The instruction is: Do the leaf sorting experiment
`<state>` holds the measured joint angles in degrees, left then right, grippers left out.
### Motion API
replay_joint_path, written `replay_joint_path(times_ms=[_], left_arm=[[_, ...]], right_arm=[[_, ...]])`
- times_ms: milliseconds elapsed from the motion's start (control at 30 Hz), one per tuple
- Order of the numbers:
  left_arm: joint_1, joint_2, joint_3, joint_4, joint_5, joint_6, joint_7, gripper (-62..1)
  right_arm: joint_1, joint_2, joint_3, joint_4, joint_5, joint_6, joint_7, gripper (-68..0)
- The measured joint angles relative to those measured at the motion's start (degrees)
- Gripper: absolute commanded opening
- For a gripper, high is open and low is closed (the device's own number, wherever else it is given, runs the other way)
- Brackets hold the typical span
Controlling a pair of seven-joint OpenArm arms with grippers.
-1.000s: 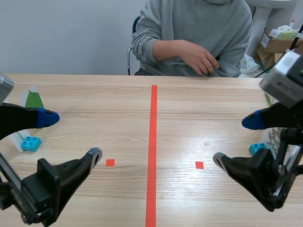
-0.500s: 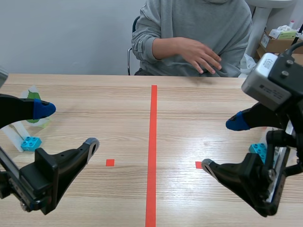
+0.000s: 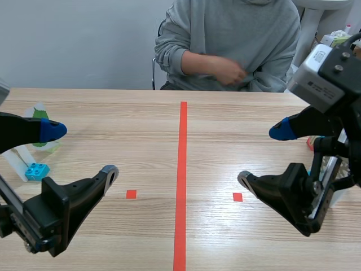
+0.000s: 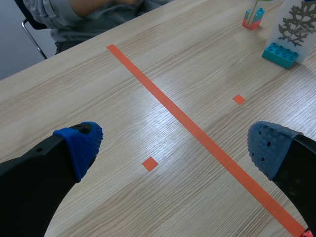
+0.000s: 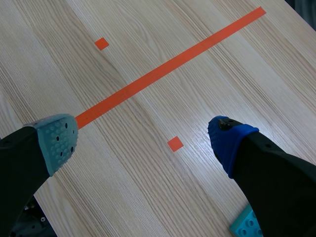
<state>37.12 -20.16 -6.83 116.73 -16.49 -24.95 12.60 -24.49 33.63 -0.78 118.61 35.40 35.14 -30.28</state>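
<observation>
A card with a green leaf (image 3: 39, 116) stands at the table's left edge, and a cyan brick (image 3: 36, 170) holding a white card sits just in front of it. My left gripper (image 3: 82, 151) hovers open beside them, empty. In the left wrist view, far ahead of the open left gripper (image 4: 175, 145), a white card with a grey leaf (image 4: 292, 27) stands in a cyan brick (image 4: 280, 54), with a small red-and-cyan stand (image 4: 253, 17) behind it. My right gripper (image 3: 263, 155) is open over the right tape square, holding nothing. The right gripper (image 5: 143, 138) has a cyan brick (image 5: 247, 224) beside it.
A person in a grey sweater (image 3: 237, 34) sits across the table with one hand held at the chest. A long orange-red tape line (image 3: 182, 180) splits the wooden table (image 3: 141, 130). Cardboard boxes (image 3: 330, 48) stand at the back right.
My right arm has risen and swung toward the centre, now hiding the right-hand cards. The left arm shifted slightly. The person's hand has drawn back to the chest.
</observation>
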Motion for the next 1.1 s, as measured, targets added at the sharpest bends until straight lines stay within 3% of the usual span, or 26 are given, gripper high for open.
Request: replay_joint_path(times_ms=[133,233,300,367,400,567,700,1100], left_arm=[[0.0,0.0,0.0,0.0,0.0,0.0,0.0,1.4],[0.0,0.0,0.0,0.0,0.0,0.0,0.0,1.4],[0.0,0.0,0.0,0.0,0.0,0.0,0.0,1.4],[0.0,0.0,0.0,0.0,0.0,0.0,0.0,1.4],[0.0,0.0,0.0,0.0,0.0,0.0,0.0,1.4],[0.0,0.0,0.0,0.0,0.0,0.0,0.3,1.4],[0.0,0.0,0.0,0.0,0.0,-0.2,0.2,1.4],[0.0,0.0,0.0,0.0,0.0,-0.2,0.2,1.4]], right_arm=[[0.0,0.0,0.0,0.0,-1.3,0.0,-0.3,-14.0],[0.0,0.0,0.0,0.0,1.4,0.2,-3.6,-13.9],[-1.0,0.0,0.2,-0.1,-0.5,2.2,-3.2,-13.9],[-2.6,0.0,0.8,-0.3,-1.5,6.8,-1.4,-13.9],[-3.6,0.0,0.8,-0.3,-2.5,7.5,0.3,-13.9],[-8.8,-2.7,3.9,-2.8,-3.1,7.3,8.7,-13.9],[-9.5,-5.7,7.1,-6.6,-4.5,7.1,9.6,-13.9],[-9.4,-5.9,7.7,-7.2,-4.4,7.1,12.0,-13.9]])
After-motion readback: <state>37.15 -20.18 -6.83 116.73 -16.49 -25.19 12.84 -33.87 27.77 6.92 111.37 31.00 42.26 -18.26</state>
